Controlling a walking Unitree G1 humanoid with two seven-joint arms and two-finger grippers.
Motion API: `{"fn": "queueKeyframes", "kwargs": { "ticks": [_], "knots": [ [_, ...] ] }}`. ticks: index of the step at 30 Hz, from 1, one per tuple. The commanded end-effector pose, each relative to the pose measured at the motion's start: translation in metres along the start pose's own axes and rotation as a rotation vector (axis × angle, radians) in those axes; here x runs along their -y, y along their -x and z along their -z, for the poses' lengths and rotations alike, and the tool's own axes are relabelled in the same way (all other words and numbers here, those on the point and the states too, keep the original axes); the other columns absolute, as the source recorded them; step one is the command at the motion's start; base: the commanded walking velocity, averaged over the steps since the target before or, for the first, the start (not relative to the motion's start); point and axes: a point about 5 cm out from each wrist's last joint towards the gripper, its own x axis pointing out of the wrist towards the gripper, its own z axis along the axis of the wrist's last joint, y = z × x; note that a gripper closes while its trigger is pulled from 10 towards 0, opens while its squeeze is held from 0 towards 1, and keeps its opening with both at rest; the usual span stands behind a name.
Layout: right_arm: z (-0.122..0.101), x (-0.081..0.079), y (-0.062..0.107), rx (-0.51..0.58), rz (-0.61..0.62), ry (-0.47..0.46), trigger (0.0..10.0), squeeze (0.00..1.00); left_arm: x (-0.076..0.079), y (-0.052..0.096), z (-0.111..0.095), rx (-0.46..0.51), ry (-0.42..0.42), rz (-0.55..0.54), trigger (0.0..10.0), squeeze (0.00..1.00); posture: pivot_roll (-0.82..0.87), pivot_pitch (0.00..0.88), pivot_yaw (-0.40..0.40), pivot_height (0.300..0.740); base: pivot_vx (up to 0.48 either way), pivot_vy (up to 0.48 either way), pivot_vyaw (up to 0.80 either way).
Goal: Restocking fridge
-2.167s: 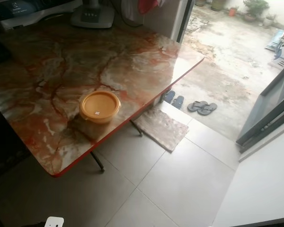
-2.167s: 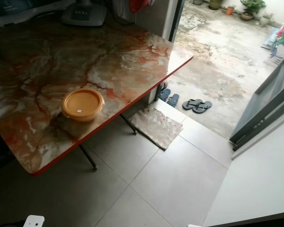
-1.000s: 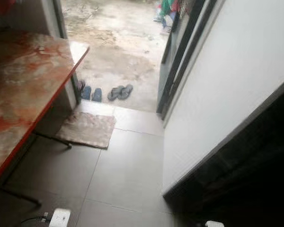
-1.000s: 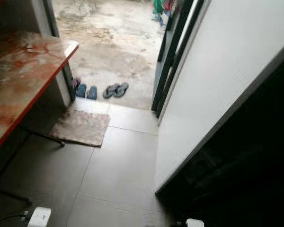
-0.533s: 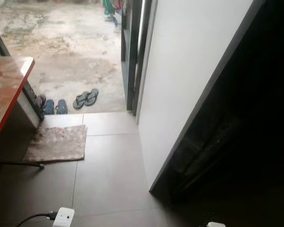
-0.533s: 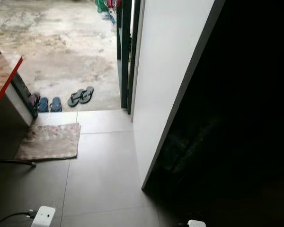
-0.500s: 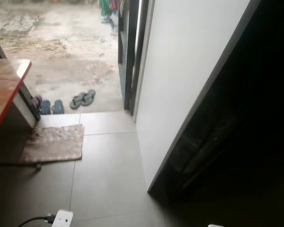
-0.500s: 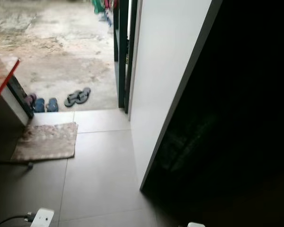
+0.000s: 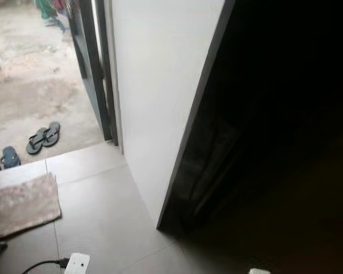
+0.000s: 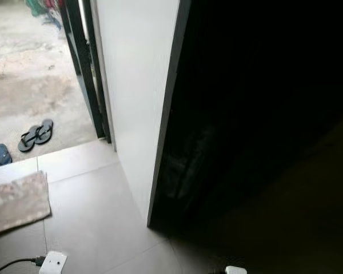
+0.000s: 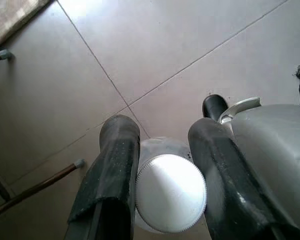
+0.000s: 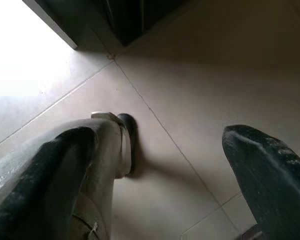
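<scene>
**Bottle carried in left fingers, dark opening ahead**

Nearest, left wrist view: left gripper [image 11: 162,180] hanging over grey floor tiles [image 11: 155,45], black fingers [image 11: 112,170] pinching a white ribbed-cap bottle [image 11: 170,192] from both sides. Cap end toward the camera; paler body just visible behind it. Silver robot leg and dark foot [image 11: 215,106] beside the fingers. Thin metal furniture legs [image 11: 35,187] with grey end caps crossing the tiles nearby.

Right wrist view: right gripper [image 12: 160,165] hanging over the same tiles, fingers [image 12: 270,170] spread wide, nothing between them. Other silver leg and dark foot [image 12: 127,135] below. Beyond, a dark edge meeting the floor next to a bright patch.

Head views, low edge: white part of the left gripper with black cable above the tiles at left; small pale object [image 10: 235,270] at lower right, too little of it in view to identify.

Middle distance: brownish doormat [image 9: 20,205] at left. Tall white panel [image 9: 154,85] standing on the floor, black edge strip down its right side. Right of that, very dark space [image 9: 286,114]; faint vertical shapes low inside, contents not readable.

Farther: black door frame [image 9: 91,74] left of the white panel. Past the threshold, rough concrete yard [image 9: 28,85]; pair of grey flip-flops [image 9: 43,137] just outside, blue pair [image 9: 3,157] further left. Coloured cloth [image 9: 48,8] at top edge.
</scene>
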Motion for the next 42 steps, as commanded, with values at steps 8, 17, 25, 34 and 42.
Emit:
{"fn": "queueKeyframes", "kwargs": {
  "ticks": [8,17,25,34,42],
  "knots": [
    [0.021,0.005,0.008,-0.083,0.009,0.000,10.0,0.00,0.004,-0.001,-0.007,0.013,-0.022,0.018,10.0,0.00,0.09,0.134,-0.081,0.740,0.000,0.000,-0.76],
    [0.021,0.006,0.008,-0.086,0.010,0.004,10.0,0.00,-0.011,0.001,0.005,0.000,-0.025,0.000,10.0,0.00,0.09,0.133,-0.082,0.740,0.000,0.000,-0.76],
    [0.021,0.005,0.008,-0.075,0.015,-0.011,10.0,0.00,0.001,-0.001,-0.008,0.025,-0.030,0.011,10.0,0.00,0.09,0.131,-0.077,0.740,0.000,0.000,-0.47],
    [0.021,0.006,0.009,-0.065,0.022,-0.014,10.0,0.00,0.008,-0.002,-0.013,0.028,-0.022,0.018,10.0,0.00,0.09,0.126,-0.076,0.740,0.000,0.027,0.00],
    [0.022,0.006,0.009,-0.068,0.030,-0.027,10.0,0.00,0.007,-0.002,-0.014,0.023,-0.027,0.015,10.0,0.00,0.09,0.115,-0.074,0.740,0.000,0.278,-0.10]
  ]
}}
